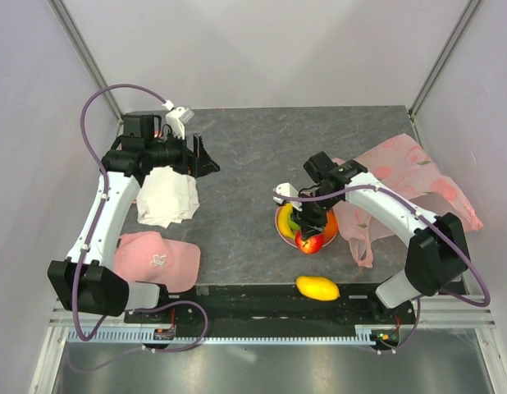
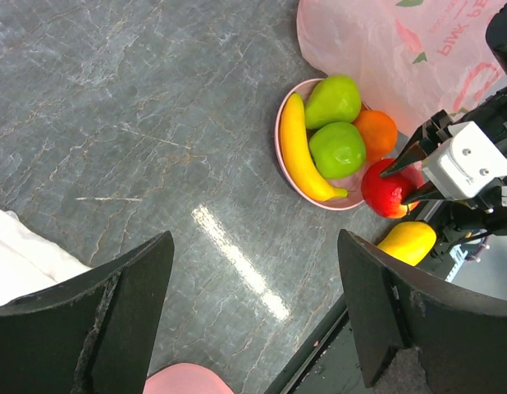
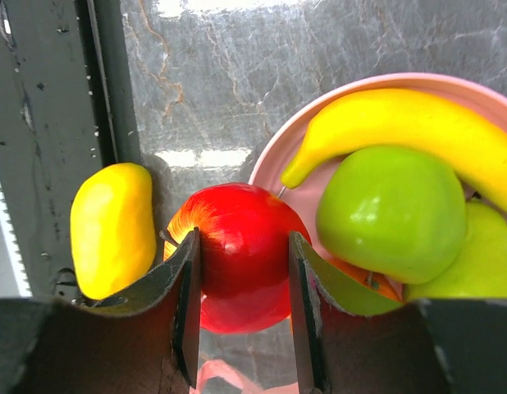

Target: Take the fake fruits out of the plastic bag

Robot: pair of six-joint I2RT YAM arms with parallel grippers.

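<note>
While the left gripper (image 2: pixel 255 254) is held over the table (image 1: pixel 253 148) with its fingers wide apart, near a white cloth (image 1: pixel 167 197), the right gripper (image 3: pixel 243 246) is clamped on the red apple (image 3: pixel 241 279), one finger on each side. This apple is seen at the near rim of the pink plate (image 2: pixel 277 144), where the banana (image 2: pixel 299 152), a green apple, a green pear and the orange (image 2: pixel 375 133) are lying. The yellow mango (image 1: pixel 317 287) is placed just beside, at the table's near edge. The plastic bag (image 1: pixel 401 172) is spread to the right of the plate.

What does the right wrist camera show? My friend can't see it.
The right tool grips a red apple at the rim of a pink plate holding a banana, a green apple and a green pear. A yellow mango lies left of it.
</note>
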